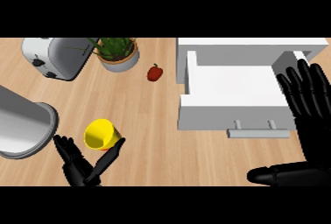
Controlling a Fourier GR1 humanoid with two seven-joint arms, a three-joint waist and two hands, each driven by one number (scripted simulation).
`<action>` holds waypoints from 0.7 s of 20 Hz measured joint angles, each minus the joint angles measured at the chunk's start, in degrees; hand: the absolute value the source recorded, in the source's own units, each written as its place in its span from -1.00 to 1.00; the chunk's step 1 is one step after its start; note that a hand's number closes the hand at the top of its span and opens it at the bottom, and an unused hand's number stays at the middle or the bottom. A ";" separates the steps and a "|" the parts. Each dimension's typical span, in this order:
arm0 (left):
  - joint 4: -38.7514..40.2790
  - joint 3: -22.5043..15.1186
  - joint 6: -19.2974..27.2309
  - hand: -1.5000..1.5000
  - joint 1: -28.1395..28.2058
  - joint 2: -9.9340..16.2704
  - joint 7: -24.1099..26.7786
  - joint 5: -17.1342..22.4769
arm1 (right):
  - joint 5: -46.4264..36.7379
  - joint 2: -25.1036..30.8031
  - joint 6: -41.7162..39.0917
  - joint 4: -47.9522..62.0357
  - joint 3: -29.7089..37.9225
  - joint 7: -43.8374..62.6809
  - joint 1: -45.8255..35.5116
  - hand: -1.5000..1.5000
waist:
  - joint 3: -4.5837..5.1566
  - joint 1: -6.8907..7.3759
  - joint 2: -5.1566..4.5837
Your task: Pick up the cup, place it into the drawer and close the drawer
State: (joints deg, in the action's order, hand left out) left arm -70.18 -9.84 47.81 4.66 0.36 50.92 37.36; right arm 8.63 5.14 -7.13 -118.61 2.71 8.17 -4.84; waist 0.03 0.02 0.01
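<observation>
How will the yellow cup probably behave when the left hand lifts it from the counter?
The yellow cup stands upright, so it may tip over if nudged. It looks hollow and thin, so probably light and stiff. Its smooth, tapered surface could slip between the fingers of the left hand, which is open just below it.

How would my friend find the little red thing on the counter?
Start at the white drawer, pulled open on the wooden counter. Just left of it, beside the potted plant, sits the red pepper. It's the only red thing there.
</observation>
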 measured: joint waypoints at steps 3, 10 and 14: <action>3.71 0.99 -1.41 -1.00 -1.19 -0.17 2.39 1.68 | 0.15 -0.25 0.38 -0.60 -0.14 0.89 -0.41 -1.00 | 0.00 -0.03 0.00; 10.65 3.03 -5.33 -1.00 -4.47 -0.24 4.97 3.08 | 0.10 -0.42 -0.07 -0.44 -0.24 0.65 0.01 -1.00 | -0.01 -0.07 -0.01; 13.23 3.19 -6.98 -1.00 -6.09 -0.27 6.42 4.29 | -0.80 -0.55 -0.04 -0.18 -0.75 0.49 -0.24 -1.00 | -0.01 -0.08 -0.01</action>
State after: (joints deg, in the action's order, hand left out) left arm -56.95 -6.64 40.83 -1.43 0.10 57.34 41.65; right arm 7.83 4.59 -7.16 -118.79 1.97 8.67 -5.08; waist 0.01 -0.06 0.00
